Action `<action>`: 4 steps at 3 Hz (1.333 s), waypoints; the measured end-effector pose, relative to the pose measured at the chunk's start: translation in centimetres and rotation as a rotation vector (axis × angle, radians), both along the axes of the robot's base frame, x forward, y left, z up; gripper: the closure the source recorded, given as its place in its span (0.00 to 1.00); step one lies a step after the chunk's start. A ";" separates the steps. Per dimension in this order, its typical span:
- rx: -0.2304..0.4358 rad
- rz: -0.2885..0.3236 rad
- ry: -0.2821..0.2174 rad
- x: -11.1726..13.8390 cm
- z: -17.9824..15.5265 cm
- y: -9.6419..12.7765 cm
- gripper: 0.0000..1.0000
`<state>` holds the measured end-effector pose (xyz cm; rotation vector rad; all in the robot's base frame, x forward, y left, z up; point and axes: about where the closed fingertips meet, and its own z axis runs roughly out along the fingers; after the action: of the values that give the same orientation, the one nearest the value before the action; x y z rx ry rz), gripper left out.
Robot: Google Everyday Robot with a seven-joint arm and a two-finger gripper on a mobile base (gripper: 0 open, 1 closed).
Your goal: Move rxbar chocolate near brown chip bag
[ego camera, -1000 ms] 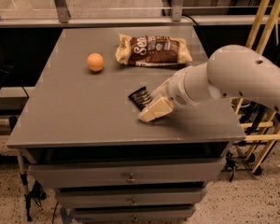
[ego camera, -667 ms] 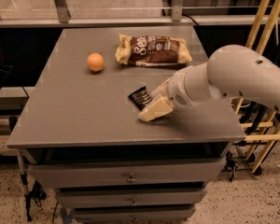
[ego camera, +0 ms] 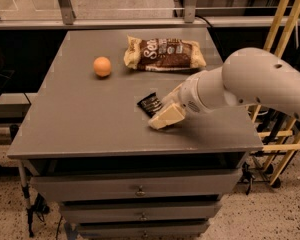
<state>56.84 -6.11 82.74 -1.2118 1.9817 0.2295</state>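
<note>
Orange [ego camera: 102, 66] sits on the left of the grey table [ego camera: 65, 124] and plays no part. Rxbar chocolate [ego camera: 150, 104] lies mid-table, apart from brown chip bag [ego camera: 164, 54] behind it. Gripper [ego camera: 166, 117] is low at the bar's right end; how wide it is, cannot tell. Best: seat the grip squarely, lift clear, set down beside the bag without nudging it.

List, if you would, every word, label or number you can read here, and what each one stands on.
"Se": the start of the big white lettering on the brown chip bag; the rest and the small print are too blurred to read.
White lettering on the rxbar chocolate: too small to read.
No text shows on the orange fruit, the table, or the gripper, which sits low at the bar's right side.
</note>
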 end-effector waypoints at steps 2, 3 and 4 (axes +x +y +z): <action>0.000 0.000 0.000 0.0 0.0 0.0 1.00; 0.000 0.000 0.000 0.0 0.1 0.0 1.00; 0.000 0.000 -0.001 0.0 0.2 0.0 1.00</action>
<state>56.85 -6.12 82.89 -1.2117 1.9811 0.2290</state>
